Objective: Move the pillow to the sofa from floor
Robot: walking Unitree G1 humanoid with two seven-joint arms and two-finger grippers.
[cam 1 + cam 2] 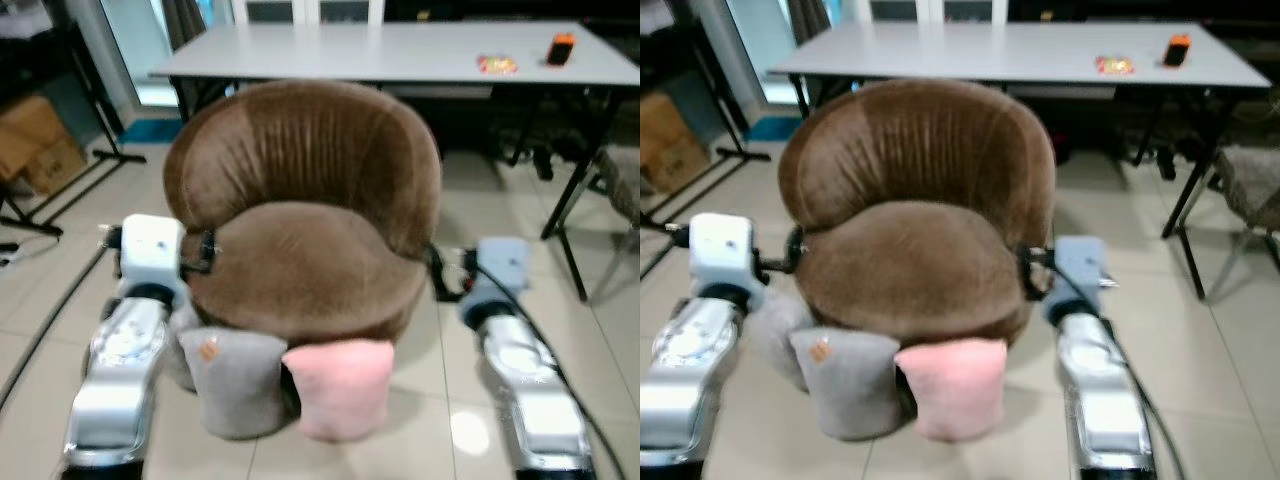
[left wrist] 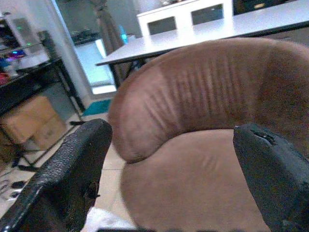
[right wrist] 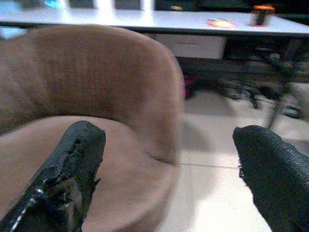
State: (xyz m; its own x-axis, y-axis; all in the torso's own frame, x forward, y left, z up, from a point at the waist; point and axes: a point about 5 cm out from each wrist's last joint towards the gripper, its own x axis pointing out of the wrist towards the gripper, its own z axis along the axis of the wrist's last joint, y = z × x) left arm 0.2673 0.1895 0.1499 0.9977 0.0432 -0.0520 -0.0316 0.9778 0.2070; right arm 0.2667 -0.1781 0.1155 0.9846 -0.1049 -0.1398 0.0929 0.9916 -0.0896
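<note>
A pink pillow (image 1: 340, 388) and a grey pillow (image 1: 238, 380) stand on the tiled floor, leaning against the front of the brown round sofa chair (image 1: 305, 210). My left gripper (image 2: 174, 159) is held at the chair's left side, fingers wide open, with nothing between them but a view of the seat and backrest. My right gripper (image 3: 169, 164) hovers at the chair's right side, also open and empty. Both silver arms reach forward past the pillows, one on each side.
A long grey table (image 1: 400, 50) stands behind the chair, with an orange object (image 1: 561, 47) and a small colourful item (image 1: 497, 65) on it. Cardboard boxes (image 1: 35, 145) and a stand are at the left. Another chair (image 1: 620, 185) is at the right.
</note>
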